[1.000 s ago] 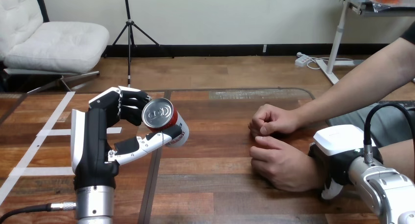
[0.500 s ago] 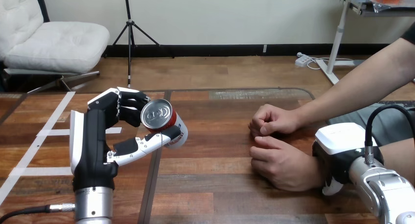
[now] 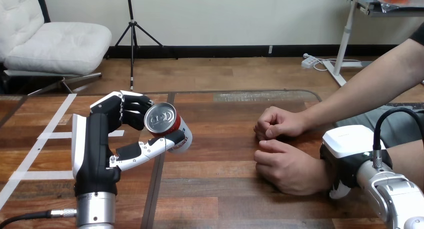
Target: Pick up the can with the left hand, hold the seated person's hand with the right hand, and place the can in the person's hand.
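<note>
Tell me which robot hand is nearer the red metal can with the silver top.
Left. The left hand is curled round the red metal can with the silver top; the right hand lies far across, beside the person's nearer hand.

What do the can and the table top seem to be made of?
The can, held in the left hand, looks like thin metal, likely aluminium: silvery shiny top with a tab, glossy red and white side. The table looks like brown wood planks with visible grain and a slight sheen; solid wood or laminate, I cannot tell.
</note>
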You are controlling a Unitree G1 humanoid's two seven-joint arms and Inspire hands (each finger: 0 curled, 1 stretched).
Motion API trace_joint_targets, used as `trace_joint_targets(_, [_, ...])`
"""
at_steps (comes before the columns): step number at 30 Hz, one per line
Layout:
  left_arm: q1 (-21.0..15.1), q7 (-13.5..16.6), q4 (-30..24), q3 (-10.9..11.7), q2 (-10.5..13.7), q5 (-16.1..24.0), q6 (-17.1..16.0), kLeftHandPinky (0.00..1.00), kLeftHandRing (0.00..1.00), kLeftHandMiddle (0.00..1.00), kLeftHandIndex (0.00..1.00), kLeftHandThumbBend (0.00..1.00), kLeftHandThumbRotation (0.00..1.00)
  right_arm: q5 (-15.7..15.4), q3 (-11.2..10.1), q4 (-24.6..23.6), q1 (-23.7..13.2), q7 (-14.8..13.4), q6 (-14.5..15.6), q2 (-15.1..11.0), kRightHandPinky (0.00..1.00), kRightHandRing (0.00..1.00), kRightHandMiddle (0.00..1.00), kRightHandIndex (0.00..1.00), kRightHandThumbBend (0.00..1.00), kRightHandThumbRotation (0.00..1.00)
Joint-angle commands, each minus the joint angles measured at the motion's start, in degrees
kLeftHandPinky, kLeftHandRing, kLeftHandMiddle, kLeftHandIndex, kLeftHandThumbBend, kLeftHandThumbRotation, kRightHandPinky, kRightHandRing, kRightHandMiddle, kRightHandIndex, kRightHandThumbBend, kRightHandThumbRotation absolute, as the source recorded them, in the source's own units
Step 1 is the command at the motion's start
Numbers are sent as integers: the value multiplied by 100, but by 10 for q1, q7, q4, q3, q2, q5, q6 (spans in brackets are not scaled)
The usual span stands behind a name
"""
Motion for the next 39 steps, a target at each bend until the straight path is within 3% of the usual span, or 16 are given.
trace_joint_targets(1, [-29, 0, -33, 9, -2, -12, -7, 41, 43, 45, 44, 70, 0, 2, -1, 11, -28, -11, 7, 1, 17, 28, 42, 61, 66, 0])
trace_joint_targets(7, [-31, 0, -32, 9, -1, -11, -6, 40, 43, 45, 44, 70, 0, 5, -3, 7, -27, -5, 10, -1, 19, 32, 45, 61, 63, 0])
trace_joint_targets(19, [-36, -5, -25, 9, -1, -20, -9, 40, 42, 45, 44, 70, 0, 17, -15, -12, -21, -8, 15, -1, 16, 28, 44, 61, 61, 0])
trace_joint_targets(30, [-40, 0, -24, 9, 1, -8, -3, 38, 42, 45, 44, 70, 0, 17, -18, -38, -20, -2, 25, -9, 14, 24, 37, 61, 67, 0])
trace_joint_targets(39, [-45, 2, -18, 9, 2, -5, -5, 39, 42, 45, 44, 71, 0, 16, -30, -81, -15, 1, 25, -20, 17, 28, 41, 60, 67, 0])
